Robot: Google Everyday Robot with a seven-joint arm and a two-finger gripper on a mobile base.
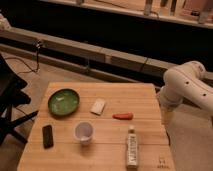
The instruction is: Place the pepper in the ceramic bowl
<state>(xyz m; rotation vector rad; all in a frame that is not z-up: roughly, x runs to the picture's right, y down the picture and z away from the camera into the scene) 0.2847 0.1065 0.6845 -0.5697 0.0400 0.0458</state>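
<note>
A red-orange pepper lies on the wooden table, right of centre. The green ceramic bowl sits at the table's left, with a pale speck inside it. My white arm reaches in from the right. Its end with the gripper hangs beside the table's right edge, off the table top and to the right of the pepper. It holds nothing that I can see.
A white packet lies between the bowl and the pepper. A white cup stands near the front, a black phone-like object at the front left, and a white bottle lies at the front right. A dark chair stands at the left.
</note>
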